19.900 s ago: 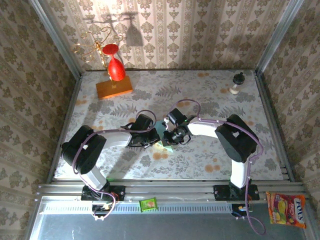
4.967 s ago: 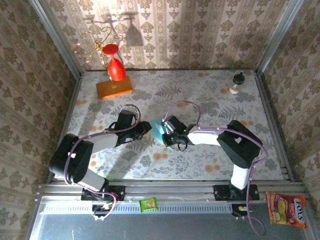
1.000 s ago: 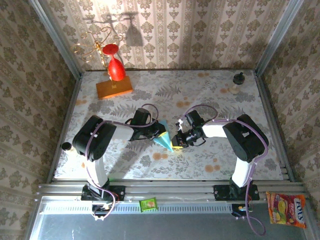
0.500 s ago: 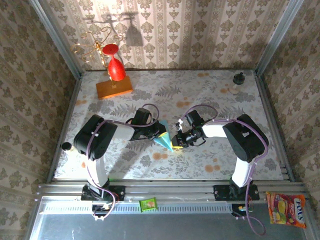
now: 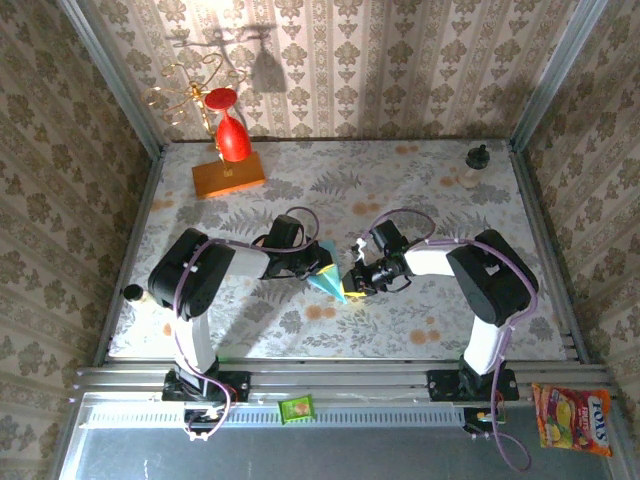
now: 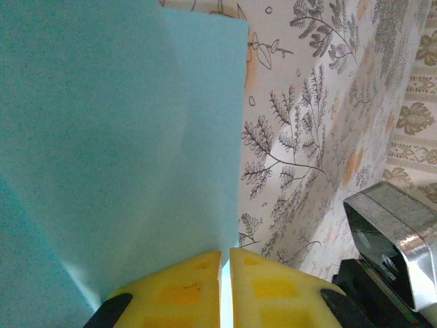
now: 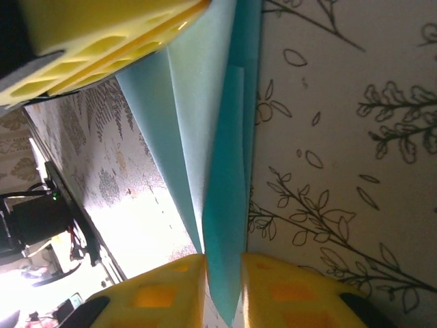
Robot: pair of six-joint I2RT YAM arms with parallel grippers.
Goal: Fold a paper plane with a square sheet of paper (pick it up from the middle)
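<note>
The square sheet of paper is folded into a slim light-blue paper plane, lying on the middle of the table between both grippers. My left gripper comes in from the left. Its yellow pads are shut on the paper plane at the crease, at the left gripper. My right gripper comes in from the right, and its pads are opening around the tip of the paper plane at the right gripper. The left gripper's fingers show at the top of the right wrist view.
An orange block with a red glass stands at the back left, and a small bottle at the back right. A green packet and a candy bag lie on the front rail. A small cylinder sits at the table's left edge.
Over the last second the left arm stays almost still while the right gripper moves and opens, with the paper between them. Five seconds ago the paper lay lower and further left, with both grippers on it.
</note>
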